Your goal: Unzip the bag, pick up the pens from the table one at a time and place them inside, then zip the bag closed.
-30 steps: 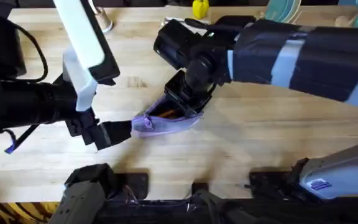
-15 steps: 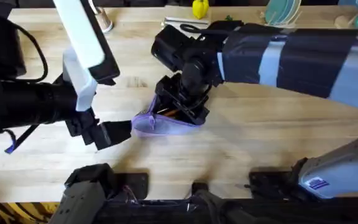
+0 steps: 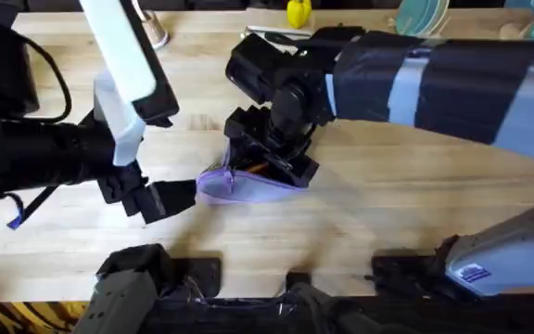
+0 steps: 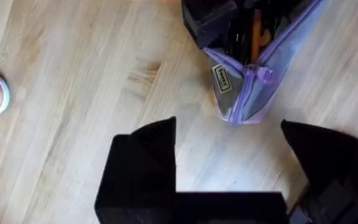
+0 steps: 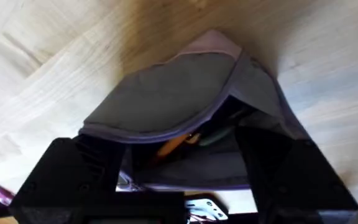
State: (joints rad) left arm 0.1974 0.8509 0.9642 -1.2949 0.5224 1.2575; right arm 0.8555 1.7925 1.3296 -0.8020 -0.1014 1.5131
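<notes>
Lying near the middle of the table point(image 3: 369, 199), toward its front edge, we have one bag point(image 3: 248, 188): a small lilac fabric pouch, soft and slightly creased, long and tapering to a rounded end. Its zipper is drawn open along most of the length, and the mouth gapes wide. The lining inside looks grey and smooth. From the left wrist view we see a small rectangular label sewn near the closed end, with the purple zipper pull just beside it.

Inside the mouth we make out thin orange pens point(image 5: 174, 144), slim and straight; we count at least two orange shafts from the left wrist view, along with a darker greenish piece we cannot identify. How many lie inside altogether we cannot tell.

Our right gripper point(image 3: 269, 160) sits at the open mouth of the bag, its two black, blocky fingers spread apart, one on each side of the opening. They hold nothing we can see.

Our left gripper point(image 3: 170, 198) rests just beside the bag's closed end, near the front edge of the table. Its two dark angular fingers stand apart, with bare wood between them, and they are not touching the fabric.

The table is pale butcher-block, with plank seams and fine grain running across it.
</notes>
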